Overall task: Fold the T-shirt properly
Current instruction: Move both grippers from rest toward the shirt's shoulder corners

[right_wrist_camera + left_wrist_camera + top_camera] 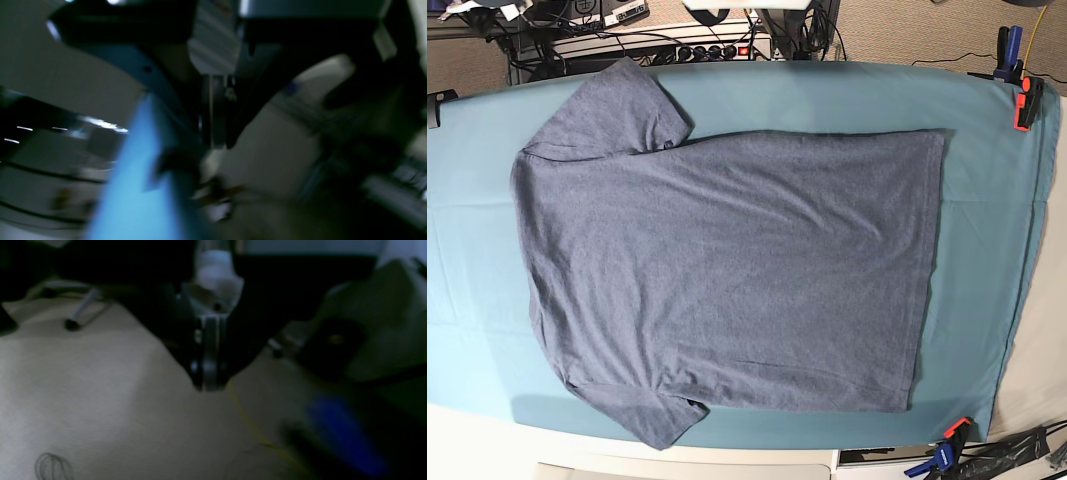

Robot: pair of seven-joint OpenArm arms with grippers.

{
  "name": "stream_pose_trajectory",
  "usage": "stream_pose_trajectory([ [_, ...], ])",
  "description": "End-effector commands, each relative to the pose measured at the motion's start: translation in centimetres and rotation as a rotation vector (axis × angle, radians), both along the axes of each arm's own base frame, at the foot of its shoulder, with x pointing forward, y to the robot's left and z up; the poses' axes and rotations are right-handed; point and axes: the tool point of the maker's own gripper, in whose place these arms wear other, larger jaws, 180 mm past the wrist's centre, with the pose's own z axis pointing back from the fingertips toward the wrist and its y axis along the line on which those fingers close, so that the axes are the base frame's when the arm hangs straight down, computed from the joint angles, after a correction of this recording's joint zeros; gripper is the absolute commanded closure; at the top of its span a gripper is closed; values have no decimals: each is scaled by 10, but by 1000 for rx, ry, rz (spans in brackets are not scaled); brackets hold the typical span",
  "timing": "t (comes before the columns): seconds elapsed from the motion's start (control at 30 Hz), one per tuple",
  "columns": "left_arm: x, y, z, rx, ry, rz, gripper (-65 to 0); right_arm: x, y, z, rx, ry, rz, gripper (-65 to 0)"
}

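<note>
Folding has not begun: the heathered slate blue-grey cotton T-shirt [727, 270] lies flat, plain side up, well away from both tools. The left tool [210, 380] and right tool [217, 140] are clenched empty; each should release before pinching a sleeve edge.

Slate-grey T-shirt [727, 270] flat, unfolded, plain side up

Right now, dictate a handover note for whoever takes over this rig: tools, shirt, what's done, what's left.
Left tool: shut, holding nothing, off the table.
Right tool: shut in a blurred wrist view; nothing seen held.
Only the right arm's tip shows in the base view.
T-shirt: spread flat, plain side up, on the teal table cloth, neck end toward the base view's left, hem toward its right, both sleeves out.
Clamps pin the cloth at the right corners.
Done: shirt laid out.
Left: every fold.
</note>
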Motion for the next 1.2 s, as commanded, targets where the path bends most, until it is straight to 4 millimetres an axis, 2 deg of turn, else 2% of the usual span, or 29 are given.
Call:
stream_pose_trajectory([
  [0.0, 12, -3, 14, -4, -41, -17, -10, 9, 2, 16, -31, -49, 41, -22],
  [0.1, 56, -7, 47, -4, -176, -33, -10, 24, 12, 40, -75, -154, 97, -22],
  [0.2, 100, -8, 82, 9, -323, -55, -10, 31, 19, 47, -105, -171, 144, -22],
  [0.27, 120, -8, 100, 21, -392, -70, -10, 34, 22, 49, -138, -163, 170, -22],
  [0.4, 143, -8, 126, 41, -480, -97, -10, 40, 24, 52, -210, -150, 216, -22],
  [0.53, 157, -14, 145, 43, -541, -121, -10, 51, 25, 55, -244, -173, 236, -22],
  [0.73, 165, -15, 150, 59, -572, -148, -10, 66, 35, 64, -305, -204, 290, -22],
  [0.93, 188, -24, 158, 40, -634, -202, -10, 91, 62, 91, -319, -307, 339, -22],
  [1.17, 193, -45, 153, -35, -600, -311, -10, 117, 104, 128, -311, -445, 435, -22],
])
